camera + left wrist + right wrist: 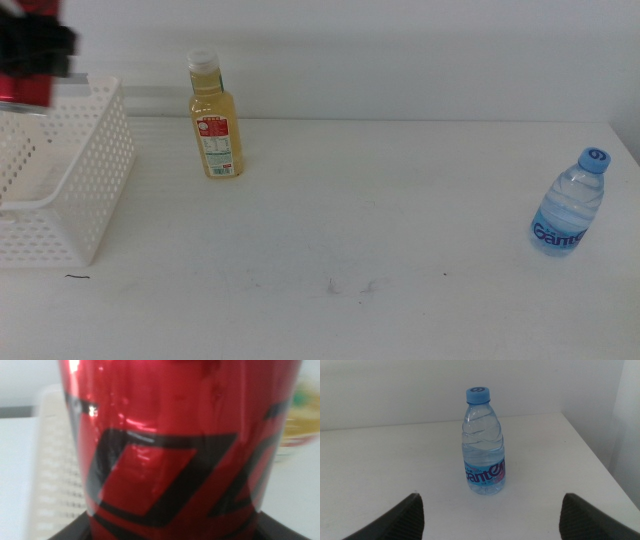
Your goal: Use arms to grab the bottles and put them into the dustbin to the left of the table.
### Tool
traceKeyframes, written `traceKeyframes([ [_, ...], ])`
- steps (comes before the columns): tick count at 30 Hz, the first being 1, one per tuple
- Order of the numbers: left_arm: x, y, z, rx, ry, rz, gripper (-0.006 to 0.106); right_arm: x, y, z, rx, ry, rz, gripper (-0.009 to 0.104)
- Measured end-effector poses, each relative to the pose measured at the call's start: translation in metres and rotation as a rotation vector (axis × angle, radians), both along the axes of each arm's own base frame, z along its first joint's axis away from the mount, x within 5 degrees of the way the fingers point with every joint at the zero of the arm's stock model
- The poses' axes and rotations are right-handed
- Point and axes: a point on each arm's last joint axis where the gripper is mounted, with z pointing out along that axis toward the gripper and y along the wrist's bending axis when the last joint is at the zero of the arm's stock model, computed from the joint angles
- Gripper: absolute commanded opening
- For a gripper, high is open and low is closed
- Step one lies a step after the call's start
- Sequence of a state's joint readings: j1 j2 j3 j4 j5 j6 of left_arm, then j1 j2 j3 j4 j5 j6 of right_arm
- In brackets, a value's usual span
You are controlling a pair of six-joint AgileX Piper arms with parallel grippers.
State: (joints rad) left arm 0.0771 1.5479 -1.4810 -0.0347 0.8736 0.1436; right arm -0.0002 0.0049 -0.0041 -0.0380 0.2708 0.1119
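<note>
Gripping upright red can (175, 445) above dustbin (80, 180), left fingers; right fingers spread, facing upright water bottle (483, 442)

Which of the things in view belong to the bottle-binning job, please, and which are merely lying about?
Part of the job:
- red can, clamped by the left gripper above the dustbin
- yellow-liquid bottle, upright on the table
- water bottle, upright, in front of the open right gripper

Lying about:
- nothing; only small dark scuff marks on the tabletop
</note>
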Motion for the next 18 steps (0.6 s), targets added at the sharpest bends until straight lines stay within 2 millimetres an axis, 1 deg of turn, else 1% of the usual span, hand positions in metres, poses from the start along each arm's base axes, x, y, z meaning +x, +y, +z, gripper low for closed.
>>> traceKeyframes([
  [2, 0.007, 0.02, -0.004, 0.016, 0.012, 0.028, -0.002, 0.0, 0.0, 0.0, 0.0, 0.0, 0.0, 0.081],
  [4, 0.015, 0.033, -0.016, 0.018, 0.046, 0.046, -0.002, 0.0, 0.0, 0.0, 0.0, 0.0, 0.0, 0.081],
  [8, 0.03, 0.054, -0.053, -0.002, 0.157, 0.082, -0.002, 0.0, 0.0, 0.0, 0.0, 0.0, 0.0, 0.081],
  [12, 0.046, 0.066, -0.09, -0.005, 0.242, 0.091, -0.002, 0.0, 0.0, 0.0, 0.0, 0.0, 0.0, 0.081],
  [14, 0.052, 0.069, -0.108, 0.005, 0.283, 0.085, -0.001, 0.0, 0.0, 0.0, 0.0, 0.0, 0.0, 0.081],
  [16, 0.059, 0.071, -0.128, 0.002, 0.32, 0.083, 0.001, 0.0, 0.0, 0.0, 0.0, 0.0, 0.0, 0.081],
  [18, 0.065, 0.072, -0.147, -0.004, 0.351, 0.085, 0.006, 0.0, 0.0, 0.0, 0.0, 0.0, 0.0, 0.081],
])
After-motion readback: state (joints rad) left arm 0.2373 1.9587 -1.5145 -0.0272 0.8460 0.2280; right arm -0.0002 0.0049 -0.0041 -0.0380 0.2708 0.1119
